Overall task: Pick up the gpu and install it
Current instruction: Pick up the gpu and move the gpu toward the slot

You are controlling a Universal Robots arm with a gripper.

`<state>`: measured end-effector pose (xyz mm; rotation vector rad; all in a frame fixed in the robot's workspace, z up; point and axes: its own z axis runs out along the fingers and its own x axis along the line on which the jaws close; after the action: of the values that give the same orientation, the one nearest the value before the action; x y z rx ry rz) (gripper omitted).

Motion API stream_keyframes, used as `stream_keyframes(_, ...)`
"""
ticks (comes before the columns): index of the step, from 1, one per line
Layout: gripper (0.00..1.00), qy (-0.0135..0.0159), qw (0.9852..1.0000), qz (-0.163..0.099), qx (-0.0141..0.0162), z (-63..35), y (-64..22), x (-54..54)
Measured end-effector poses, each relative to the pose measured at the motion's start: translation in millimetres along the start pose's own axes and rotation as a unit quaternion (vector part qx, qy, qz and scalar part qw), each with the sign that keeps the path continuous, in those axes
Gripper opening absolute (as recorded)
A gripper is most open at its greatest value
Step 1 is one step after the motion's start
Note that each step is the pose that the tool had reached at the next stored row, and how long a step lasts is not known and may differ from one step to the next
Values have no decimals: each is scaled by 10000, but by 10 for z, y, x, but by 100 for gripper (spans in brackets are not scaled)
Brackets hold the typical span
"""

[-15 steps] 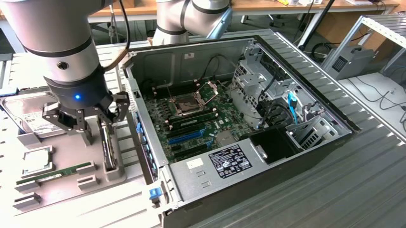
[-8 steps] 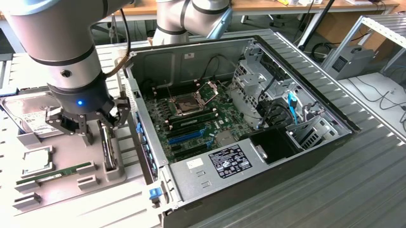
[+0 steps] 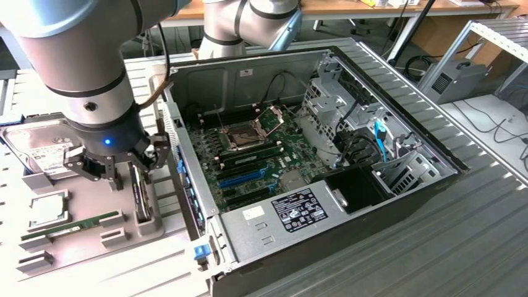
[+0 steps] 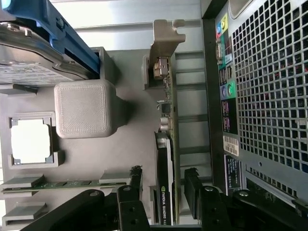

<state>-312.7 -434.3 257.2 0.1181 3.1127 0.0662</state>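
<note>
gpu (image 4: pixel 167 144) stands on its long edge in a slot of the grey parts tray (image 4: pixel 130 144), on the desk (image 3: pixel 462 247), just beside the open PC case (image 3: pixel 330 154). Not picked, not installed.

Orientation: the long axis runs parallel to the case's rear I/O panel (image 4: pixel 226 96). The pale metal bracket end (image 4: pixel 166 38) sits on the hard drive (image 4: pixel 29 62) side. The black cooler end (NVIDIA lettering readable on its edge) is level with the RAM stick (image 4: pixel 67 183). The card looks upright, with no visible lean.

In the exterior view the gpu (image 3: pixel 142 201) shows as a thin dark blade. It lies in the tray (image 3: pixel 83 185) between the RAM stick (image 3: pixel 70 228) and the case wall, at the exterior view's left.

Jaws: released, spread wide, straddling the cooler end of the card. There is one black finger (image 4: pixel 136 187) on each face. A gap is visible on the RAM side and a narrower one on the case side. They are not pinching the card, and I see no contact. Nothing is held.

The arm (image 3: pixel 74 74) comes down from the upper left of the exterior view and hangs right over the card slot.

Other tray contents: the hard drive (image 3: pixel 41 145) at the far end and a CPU (image 3: pixel 48 210) in its square pocket. A plain grey block (image 4: pixel 84 108) sits between the drive and the CPU (image 4: pixel 30 140).
</note>
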Motion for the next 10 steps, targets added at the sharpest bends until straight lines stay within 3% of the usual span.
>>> stream_keyframes(10,48,5,10000,1,1,50,0,-22)
